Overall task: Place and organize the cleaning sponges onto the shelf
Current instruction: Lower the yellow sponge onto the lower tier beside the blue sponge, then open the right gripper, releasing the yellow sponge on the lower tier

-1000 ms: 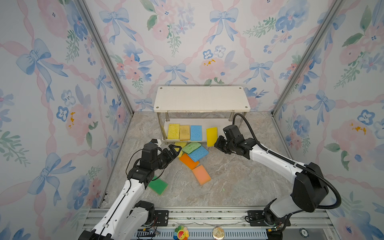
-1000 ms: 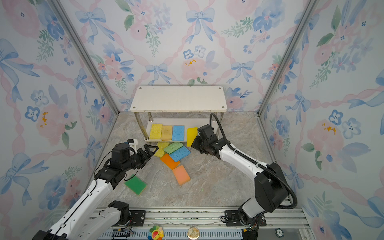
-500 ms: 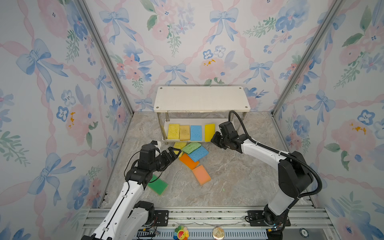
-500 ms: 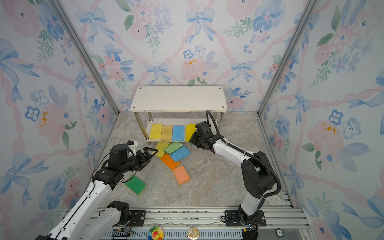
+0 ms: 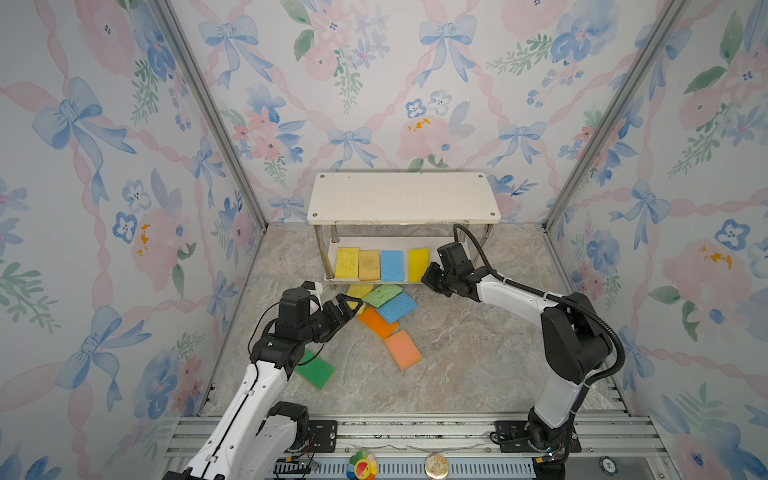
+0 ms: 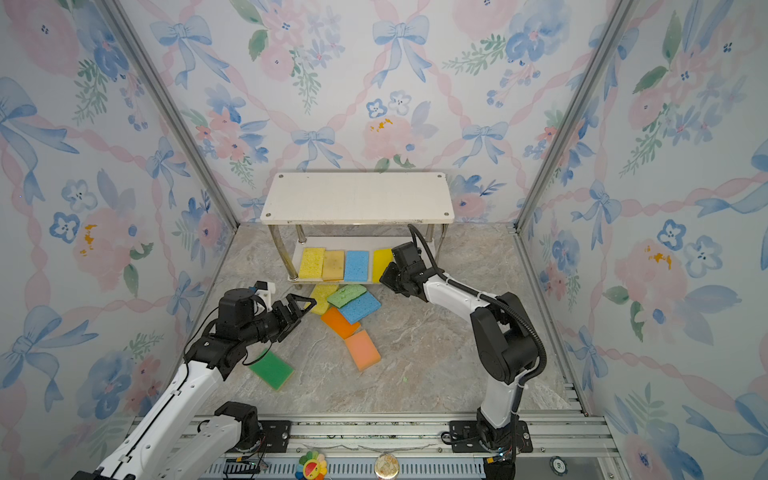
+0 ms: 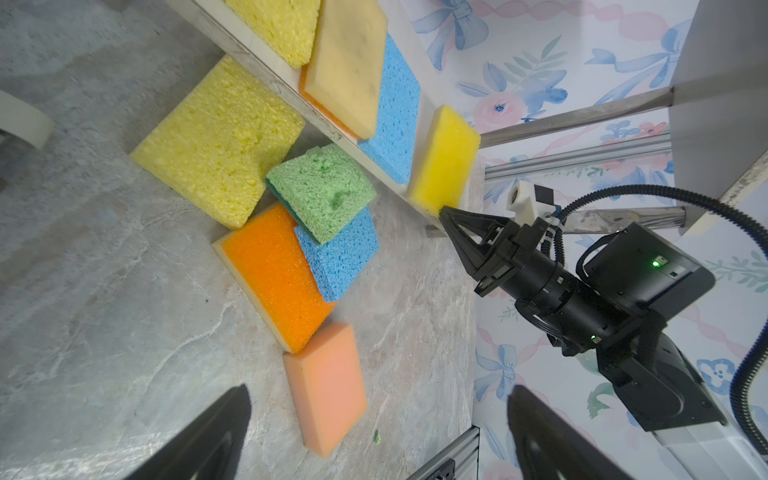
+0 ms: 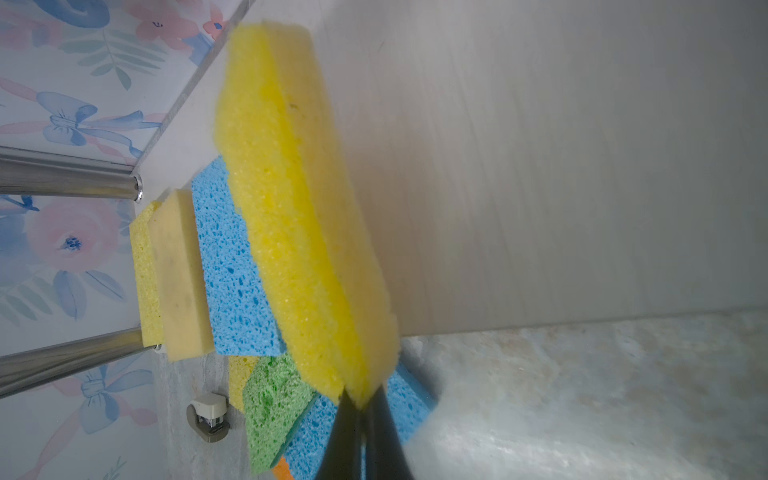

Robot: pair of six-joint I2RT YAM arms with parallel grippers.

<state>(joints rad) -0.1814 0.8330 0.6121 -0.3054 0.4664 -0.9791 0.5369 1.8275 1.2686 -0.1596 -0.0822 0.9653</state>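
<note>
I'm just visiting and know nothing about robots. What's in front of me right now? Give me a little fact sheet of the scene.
shelf top board: no sponges
lower board: pale yellow sponge, tan sponge, blue sponge, side by side
right end effector: shut on a corner of the bright yellow sponge, at the lower board beside the blue sponge
left end effector: open, empty, near the floor pile
floor pile: floor yellow sponge, light green sponge, floor blue sponge, orange sponge, peach sponge
apart: dark green sponge

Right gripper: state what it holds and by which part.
The right gripper is shut on the bright yellow sponge, fingers pinching a corner of its front end at the lower shelf board's edge.
</note>
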